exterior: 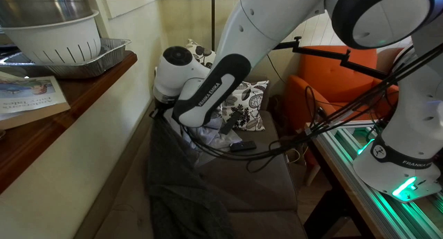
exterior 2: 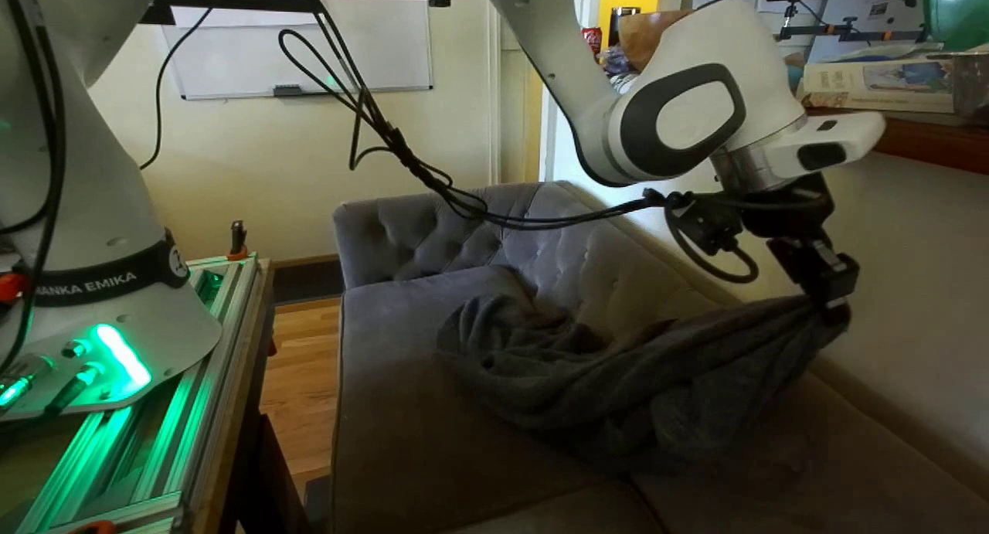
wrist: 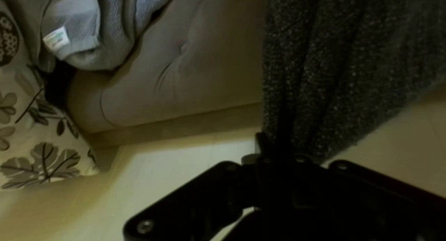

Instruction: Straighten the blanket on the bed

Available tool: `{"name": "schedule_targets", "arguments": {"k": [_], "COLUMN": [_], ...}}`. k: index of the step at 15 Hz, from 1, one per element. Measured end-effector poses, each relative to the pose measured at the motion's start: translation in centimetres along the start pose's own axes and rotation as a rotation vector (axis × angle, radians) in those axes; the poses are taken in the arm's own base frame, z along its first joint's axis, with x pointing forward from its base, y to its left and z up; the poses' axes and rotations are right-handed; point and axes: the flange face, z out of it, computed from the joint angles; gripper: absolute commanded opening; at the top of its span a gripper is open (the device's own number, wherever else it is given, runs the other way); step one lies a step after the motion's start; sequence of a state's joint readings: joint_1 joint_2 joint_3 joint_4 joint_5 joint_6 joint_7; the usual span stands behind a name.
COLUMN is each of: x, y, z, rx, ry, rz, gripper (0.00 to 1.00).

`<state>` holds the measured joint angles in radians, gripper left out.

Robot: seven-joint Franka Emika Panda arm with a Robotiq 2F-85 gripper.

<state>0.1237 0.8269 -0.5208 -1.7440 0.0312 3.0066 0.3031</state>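
The blanket (exterior 2: pixel 618 387) lies heaped on the seat of the bed (exterior 2: pixel 417 395), and one end climbs past the backrest (exterior 2: pixel 556 248) to the gripper (exterior 2: pixel 834 311), which pinches that gathered end beside the wall (exterior 2: pixel 919 232). The cloth looks soft, light and loosely woven; it should hang limp wherever it is not held, so it can be pulled flat but hardly pushed. It seems neither fragile nor slick, though the weave might snag, and the upholstery will probably drag on it. An outer corner or a length of hem looks the best place to take hold; a pinch in mid-fold would likely carry the whole bundle along. The heap's folds hide where the far hem runs, and in an exterior view the bottom edge cuts off the lower part of the blanket (exterior: pixel 183 194). There the arm (exterior: pixel 214 83) also covers most of the gripper and part of a pale grey cloth (exterior: pixel 225 139) near a patterned pillow (exterior: pixel 247 104). The wrist view is very dark at the pinch, so how much fabric is caught is hard to say; perhaps several folds together.
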Motion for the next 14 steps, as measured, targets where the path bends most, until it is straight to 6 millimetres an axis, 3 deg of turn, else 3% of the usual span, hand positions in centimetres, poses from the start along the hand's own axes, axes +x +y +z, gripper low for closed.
{"name": "schedule_targets", "arguments": {"k": [4, 6, 14], "x": [4.0, 5.0, 4.0], "y": [4.4, 5.6, 5.1], "z": [-1.6, -1.7, -0.5], "rx": [-0.030, -0.041, -0.058], "ry": [0.138, 0.161, 0.137], "rz": [0.067, 0.084, 0.084], "gripper": [0.02, 0.04, 0.03]}}
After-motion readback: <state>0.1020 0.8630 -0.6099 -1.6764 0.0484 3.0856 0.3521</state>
